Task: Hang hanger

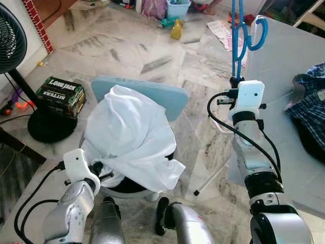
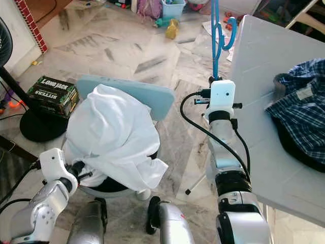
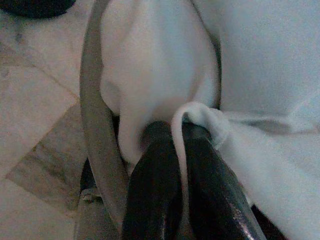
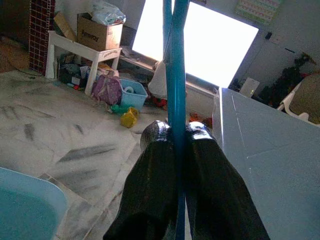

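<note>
A blue plastic hanger (image 1: 242,38) stands upright above my raised right arm, its hook curling near the top right. My right gripper (image 4: 176,135) is shut on the hanger's blue bar (image 4: 176,60), beside the white table (image 1: 284,76). A white shirt (image 1: 129,137) lies heaped over a chair with a light blue back (image 1: 167,96) in front of me. Low on the left, my left gripper (image 3: 180,135) is shut on a fold of that white shirt (image 3: 200,117), next to the chair's grey rim (image 3: 95,125).
A checked blue garment (image 2: 302,109) lies on the white table at the right. A black fan (image 1: 10,40) on its stand and a green box (image 1: 61,95) sit on the marble floor at the left. Toys and a blue bin (image 1: 179,7) clutter the far floor.
</note>
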You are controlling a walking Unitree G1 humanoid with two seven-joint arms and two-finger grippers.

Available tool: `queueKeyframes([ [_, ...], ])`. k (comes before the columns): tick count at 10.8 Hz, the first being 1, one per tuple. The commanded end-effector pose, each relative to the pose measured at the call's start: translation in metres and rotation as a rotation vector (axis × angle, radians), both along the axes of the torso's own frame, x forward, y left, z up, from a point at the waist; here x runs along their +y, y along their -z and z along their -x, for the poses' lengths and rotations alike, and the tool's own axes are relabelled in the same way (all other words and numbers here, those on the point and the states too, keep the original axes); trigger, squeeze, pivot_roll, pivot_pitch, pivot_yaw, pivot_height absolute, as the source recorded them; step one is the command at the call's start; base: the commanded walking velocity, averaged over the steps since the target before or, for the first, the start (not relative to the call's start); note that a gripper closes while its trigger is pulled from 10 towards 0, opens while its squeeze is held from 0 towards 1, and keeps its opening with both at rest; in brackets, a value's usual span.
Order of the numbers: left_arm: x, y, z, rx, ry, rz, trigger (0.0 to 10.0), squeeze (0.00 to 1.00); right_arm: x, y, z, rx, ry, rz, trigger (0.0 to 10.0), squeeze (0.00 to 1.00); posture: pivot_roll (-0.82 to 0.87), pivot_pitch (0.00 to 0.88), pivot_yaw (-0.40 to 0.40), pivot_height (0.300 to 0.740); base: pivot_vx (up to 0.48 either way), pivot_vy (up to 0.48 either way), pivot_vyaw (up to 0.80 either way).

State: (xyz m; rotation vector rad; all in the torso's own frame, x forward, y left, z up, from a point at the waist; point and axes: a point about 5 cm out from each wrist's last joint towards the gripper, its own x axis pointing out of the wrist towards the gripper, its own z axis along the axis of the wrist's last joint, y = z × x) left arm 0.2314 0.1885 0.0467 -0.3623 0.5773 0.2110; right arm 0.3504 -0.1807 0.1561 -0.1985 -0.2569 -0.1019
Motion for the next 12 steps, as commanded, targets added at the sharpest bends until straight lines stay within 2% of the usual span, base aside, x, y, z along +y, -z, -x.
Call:
queueKeyframes([
  [1,0.007,0.001,0.002,0.017,-0.04,-0.017,10.0,0.0,-0.004,-0.001,0.0,-0.004,0.006,0.012,10.0,0.0,0.16,0.22,-0.132,0.74,0.0,0.0,0.0],
  [4,0.021,0.002,0.005,0.033,-0.12,-0.049,10.0,0.0,-0.005,-0.001,0.0,-0.005,0.006,0.015,10.0,0.0,0.16,0.223,-0.133,0.74,0.0,0.0,0.0],
  [5,0.022,0.0,0.005,0.016,-0.11,-0.084,10.0,0.0,-0.005,-0.001,0.0,-0.004,0.004,0.016,10.0,0.0,0.16,0.225,-0.135,0.74,0.0,0.0,0.0],
  [6,0.028,-0.011,0.001,-0.093,-0.123,-0.154,10.0,0.0,-0.005,-0.001,0.0,-0.004,0.003,0.017,10.0,0.0,0.15,0.227,-0.135,0.74,0.0,0.0,0.0],
  [7,0.035,-0.031,-0.005,-0.231,-0.105,-0.295,10.0,0.0,-0.006,-0.001,0.001,-0.004,0.003,0.019,10.0,0.0,0.15,0.23,-0.137,0.74,0.0,0.0,0.0],
  [8,0.046,-0.037,-0.006,-0.252,-0.189,-0.306,10.0,0.0,-0.006,0.0,0.002,0.0,0.004,0.021,10.0,0.0,0.15,0.232,-0.138,0.74,0.0,0.0,0.0],
  [9,0.058,-0.046,-0.008,-0.3,-0.209,-0.384,10.0,0.75,-0.006,0.001,0.002,0.001,0.003,0.024,10.0,0.0,0.14,0.235,-0.14,0.74,0.0,0.0,0.0],
  [11,0.065,-0.055,-0.014,-0.346,-0.206,-0.427,10.0,0.61,-0.007,0.001,0.003,0.002,0.003,0.027,10.0,0.0,0.14,0.239,-0.14,0.74,0.0,0.0,0.0],
  [12,0.067,-0.069,-0.023,-0.415,-0.165,-0.464,10.0,0.0,-0.006,0.002,0.003,0.005,0.002,0.028,10.0,0.0,0.14,0.24,-0.14,0.74,0.0,0.0,0.0],
])
